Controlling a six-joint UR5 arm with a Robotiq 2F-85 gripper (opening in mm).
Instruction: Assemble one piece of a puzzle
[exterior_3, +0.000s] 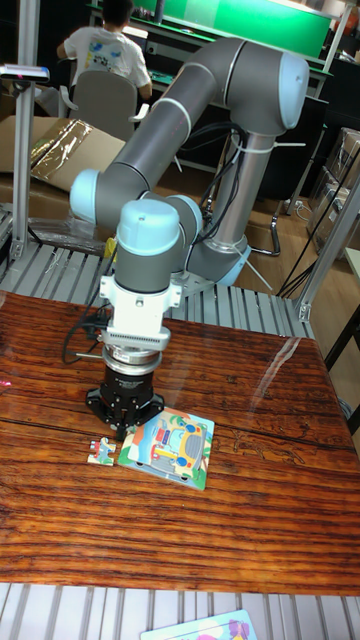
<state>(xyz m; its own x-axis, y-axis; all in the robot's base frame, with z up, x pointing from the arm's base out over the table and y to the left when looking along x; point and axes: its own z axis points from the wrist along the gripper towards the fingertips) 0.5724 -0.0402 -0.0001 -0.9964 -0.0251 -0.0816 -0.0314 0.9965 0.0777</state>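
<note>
A colourful square puzzle board (170, 449) lies flat on the wooden table (250, 500), tilted slightly. A small loose puzzle piece (101, 452) rests on the table just left of the board's left edge, close to it or touching it. My gripper (124, 424) hangs low over the table, right behind the piece and the board's back-left corner. Its black body hides the fingertips, so I cannot tell whether the fingers are open or shut, or whether they touch the piece.
Another printed puzzle sheet (205, 628) pokes in at the bottom edge on the metal frame. A black cable (72, 340) loops left of the gripper. A person sits at a desk far behind.
</note>
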